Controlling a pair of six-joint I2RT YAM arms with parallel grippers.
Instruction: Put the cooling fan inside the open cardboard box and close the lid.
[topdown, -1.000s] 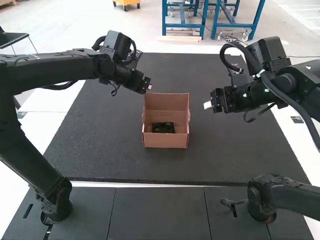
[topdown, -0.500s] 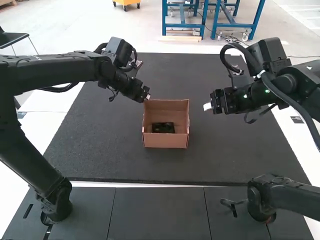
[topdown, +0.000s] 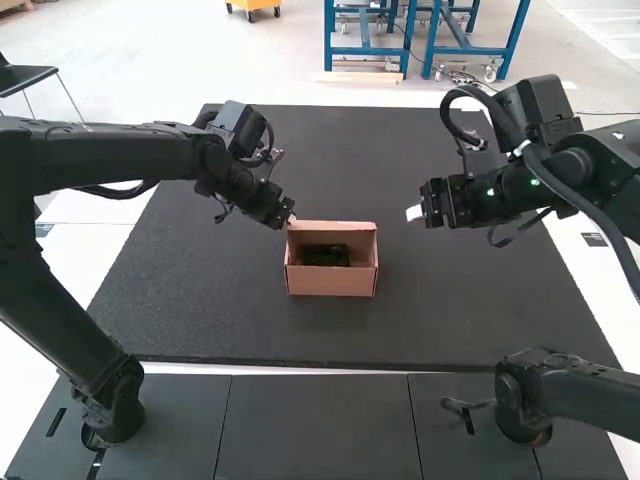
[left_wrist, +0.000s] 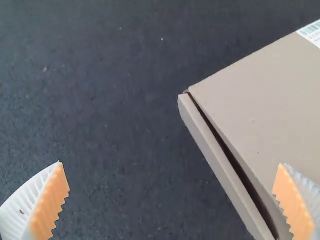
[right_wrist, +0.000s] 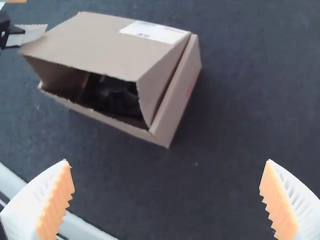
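Black mat (topdown: 200, 290) on the table (topdown: 70, 255). The cardboard box (topdown: 331, 262) stands near the mat's middle, with bare mat all round it. Nothing lies between the right tool (topdown: 413, 212) and the box.

The left tool (topdown: 287, 217) is at the box's far left corner, right against the lid (right_wrist: 100, 42). Its fingers are spread wide and grip nothing. The right tool hangs off the box's right side, well apart from it, and is also spread wide and empty.

The box is plain brown with its front wall upright. The lid is hinged at the back and tipped forward over the opening, partly down, with a gap left at the front. The cooling fan (right_wrist: 112, 95) is inside, a dark shape on the box floor.

From the high view we get both arms' positions and the fan (topdown: 325, 256) through the open top. The right wrist view adds a white label (right_wrist: 154, 31) on the lid's outer face, the lid's side flap hanging down, and a white finger (right_wrist: 27, 29) of the left tool at the far corner. The left wrist view gives the lid's corner (left_wrist: 260, 110) up close. There, one orange pad (left_wrist: 292, 210) is over the lid's face and the other (left_wrist: 47, 205) is out over the mat.
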